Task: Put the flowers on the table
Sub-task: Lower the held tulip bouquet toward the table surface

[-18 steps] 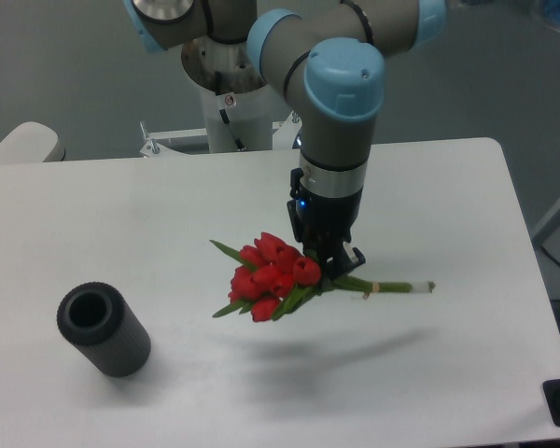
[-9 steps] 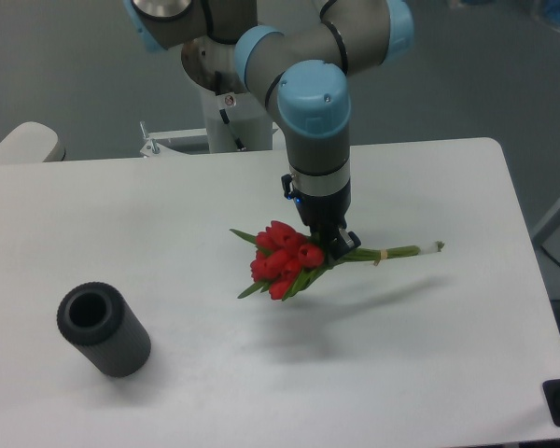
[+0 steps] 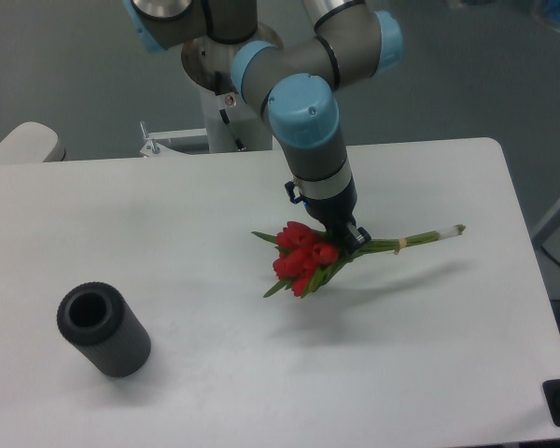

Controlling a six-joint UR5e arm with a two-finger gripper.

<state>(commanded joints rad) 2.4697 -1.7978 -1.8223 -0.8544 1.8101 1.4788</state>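
Right now the end effector [image 3: 347,236] is pinched around the flowers [image 3: 308,258] just behind the red heads, holding them nearly level above the middle of the white counter [image 3: 168,205], stems pointing right. Near the front left, a dark ribbed cylinder [image 3: 104,329] stands apart.

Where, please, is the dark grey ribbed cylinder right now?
The dark grey ribbed cylinder stands on the white table's front-left part, well left of the red tulips.

dark grey ribbed cylinder [image 3: 104,330], standing upright
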